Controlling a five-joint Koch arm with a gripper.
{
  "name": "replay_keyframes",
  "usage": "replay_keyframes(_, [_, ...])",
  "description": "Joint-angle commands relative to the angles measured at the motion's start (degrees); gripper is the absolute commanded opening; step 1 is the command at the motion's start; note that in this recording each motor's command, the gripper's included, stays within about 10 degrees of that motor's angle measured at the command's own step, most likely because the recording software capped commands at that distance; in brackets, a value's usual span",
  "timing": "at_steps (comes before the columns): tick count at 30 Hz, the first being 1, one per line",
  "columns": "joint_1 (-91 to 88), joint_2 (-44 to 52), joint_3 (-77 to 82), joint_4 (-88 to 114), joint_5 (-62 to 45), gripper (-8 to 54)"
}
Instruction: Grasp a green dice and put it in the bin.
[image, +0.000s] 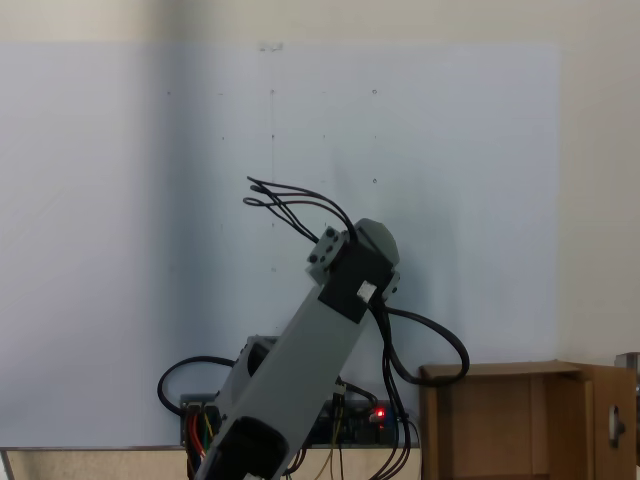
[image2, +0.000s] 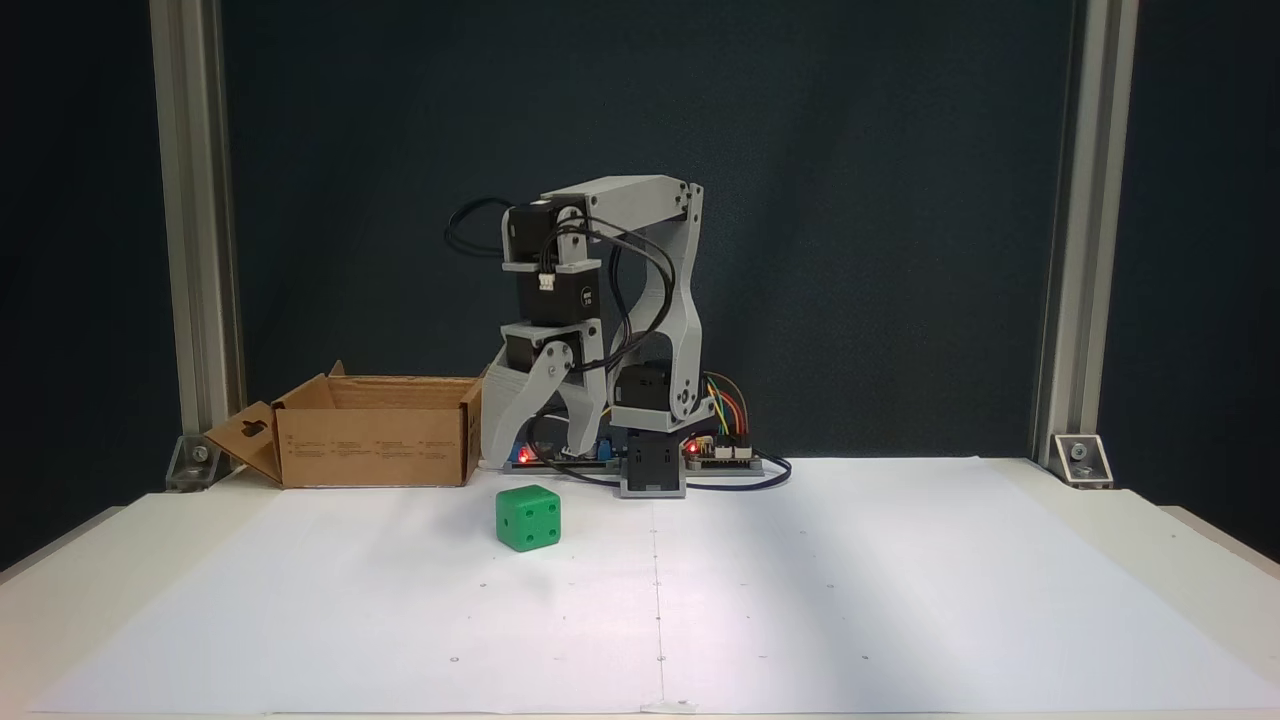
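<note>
Basically nothing done yet. Dice (image2: 528, 517) sitting loose on counter (image2: 900, 600), apart from hand (image2: 535, 455). Hand spread, empty, hanging above. Bin (image2: 375, 445) empty-looking. Grab, carry, drop all left.

A white paper sheet (image2: 800, 600) covers the tabletop (image2: 1150, 540), running almost to its front edge, with cream margin showing at the left and right edges. Two aluminium posts (image2: 195, 230) rise from the back corners, each bolted down by a corner bracket (image2: 1078, 455). Behind the back edge hangs a dark backdrop (image2: 900, 200). From above, the sheet shows small dots.
</note>
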Motion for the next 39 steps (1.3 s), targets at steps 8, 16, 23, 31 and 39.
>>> replay_keyframes(8, [0.0,0.0,2.2,-6.9,-3.0,43.4])
replay_keyframes(16, [0.2,0.0,5.8,-9.1,-3.1,43.4])
replay_keyframes(23, [0.4,-0.1,6.3,-10.9,-3.0,43.3])
replay_keyframes(31, [0.7,-0.9,10.0,-15.4,-3.1,43.2])
replay_keyframes(39, [1.2,-3.2,11.2,-17.5,-4.0,41.8])
